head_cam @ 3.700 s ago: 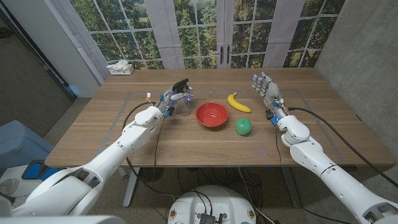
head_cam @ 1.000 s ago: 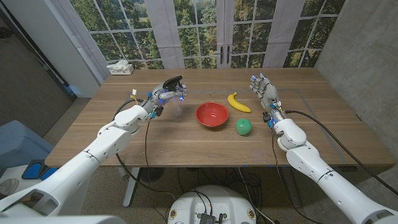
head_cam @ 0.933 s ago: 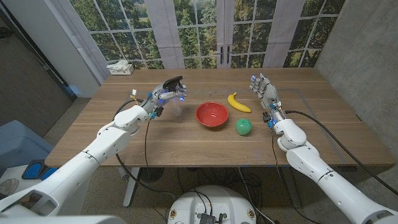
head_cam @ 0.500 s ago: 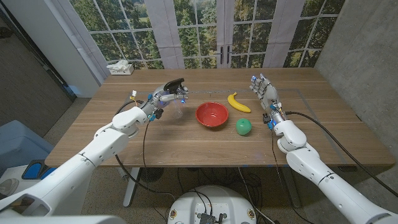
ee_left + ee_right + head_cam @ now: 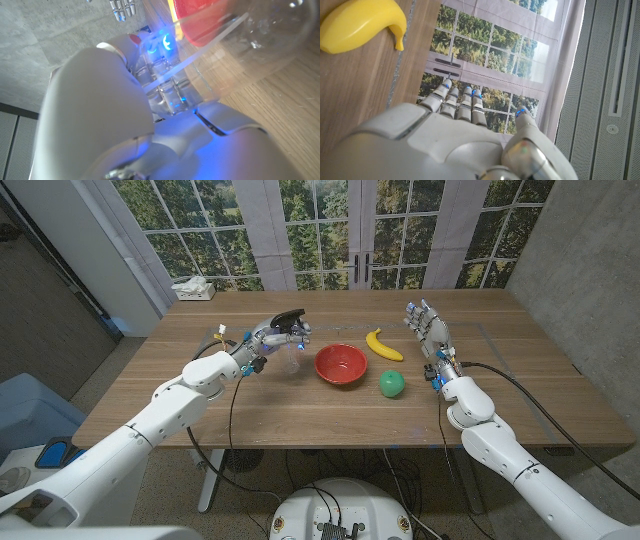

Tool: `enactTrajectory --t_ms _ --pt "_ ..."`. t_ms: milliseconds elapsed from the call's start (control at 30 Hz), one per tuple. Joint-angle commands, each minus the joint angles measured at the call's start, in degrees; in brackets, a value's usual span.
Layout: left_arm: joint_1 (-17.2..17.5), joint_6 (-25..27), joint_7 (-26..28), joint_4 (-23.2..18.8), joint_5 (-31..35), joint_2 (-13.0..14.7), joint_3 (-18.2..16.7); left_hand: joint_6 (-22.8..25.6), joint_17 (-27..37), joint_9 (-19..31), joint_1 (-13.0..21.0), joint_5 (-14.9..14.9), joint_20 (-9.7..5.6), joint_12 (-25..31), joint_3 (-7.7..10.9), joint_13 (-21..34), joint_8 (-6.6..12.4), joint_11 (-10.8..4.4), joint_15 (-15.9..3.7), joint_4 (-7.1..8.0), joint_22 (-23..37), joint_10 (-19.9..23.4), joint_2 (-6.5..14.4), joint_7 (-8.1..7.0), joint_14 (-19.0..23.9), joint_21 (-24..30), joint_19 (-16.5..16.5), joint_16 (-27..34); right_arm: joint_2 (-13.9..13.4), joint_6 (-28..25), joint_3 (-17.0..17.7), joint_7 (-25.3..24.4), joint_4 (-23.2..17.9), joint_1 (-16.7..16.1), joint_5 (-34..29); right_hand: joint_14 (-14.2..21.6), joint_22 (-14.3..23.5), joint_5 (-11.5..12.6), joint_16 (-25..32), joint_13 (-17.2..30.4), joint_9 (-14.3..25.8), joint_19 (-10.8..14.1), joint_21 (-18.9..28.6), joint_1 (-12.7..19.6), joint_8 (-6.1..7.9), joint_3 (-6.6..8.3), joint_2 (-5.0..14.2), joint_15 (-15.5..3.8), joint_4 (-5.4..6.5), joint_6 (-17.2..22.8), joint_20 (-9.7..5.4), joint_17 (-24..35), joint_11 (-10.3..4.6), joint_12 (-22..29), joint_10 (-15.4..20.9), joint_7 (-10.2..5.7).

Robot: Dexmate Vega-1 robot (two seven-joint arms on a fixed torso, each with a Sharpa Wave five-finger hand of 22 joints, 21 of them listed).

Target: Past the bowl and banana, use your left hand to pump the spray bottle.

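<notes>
Spray bottle gripped in left hand, clear body partly hidden behind fingers, beside red bowl, banana beyond, right hand open, fingers spread upright.

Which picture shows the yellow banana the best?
The head view. There the whole banana lies in plain sight on the table, beyond the red bowl and the green ball. The right wrist view catches the banana close up, but cut off at the picture's edge. The left wrist view gives no clear sight of it.
</notes>
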Motion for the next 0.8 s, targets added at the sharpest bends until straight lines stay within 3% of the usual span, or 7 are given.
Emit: enactTrajectory --t_ms 33,533,800 --pt "-2.2 2.7 -2.6 -1.6 0.9 1.1 1.9 0.5 0.4 0.1 11.3 0.5 -8.59 -0.2 0.09 0.3 -0.21 0.02 -7.19 -0.16 0.0 0.7 10.8 0.02 3.4 20.5 -0.2 1.1 0.0 1.4 0.8 -0.2 -0.2 -1.4 0.2 0.3 0.2 0.1 0.5 0.2 0.1 0.4 0.1 -0.4 0.08 0.1 0.47 0.27 -0.38 0.6 -0.11 0.1 -0.1 0.3 0.5 -0.04" --pt "-6.2 11.4 -3.7 -6.2 2.3 4.5 3.8 0.7 0.2 0.6 11.5 0.9 -8.57 -0.6 -0.1 0.1 -0.46 -0.11 -7.24 -0.16 -0.9 1.2 10.8 -0.15 3.7 21.0 -0.2 0.8 -0.1 3.0 1.6 0.7 0.1 -2.3 0.9 0.3 0.2 0.1 0.5 0.2 0.1 0.5 0.1 -0.4 0.09 0.1 0.46 0.29 -0.42 0.7 -0.09 0.1 -0.07 0.3 0.5 -0.09" --pt "-8.6 21.1 -2.2 -11.0 1.3 7.3 3.8 1.2 0.2 0.6 11.5 1.2 -8.55 -0.7 -0.06 0.1 -0.59 -0.27 -7.22 -0.12 -1.3 1.6 10.9 -0.16 4.1 21.3 -0.1 0.8 -0.2 3.4 1.9 0.8 -0.3 -2.9 1.2 0.3 0.2 0.1 0.5 0.2 0.1 0.5 0.1 -0.5 0.08 0.1 0.46 0.24 -0.43 0.7 -0.06 0.1 -0.09 0.3 0.5 -0.07"
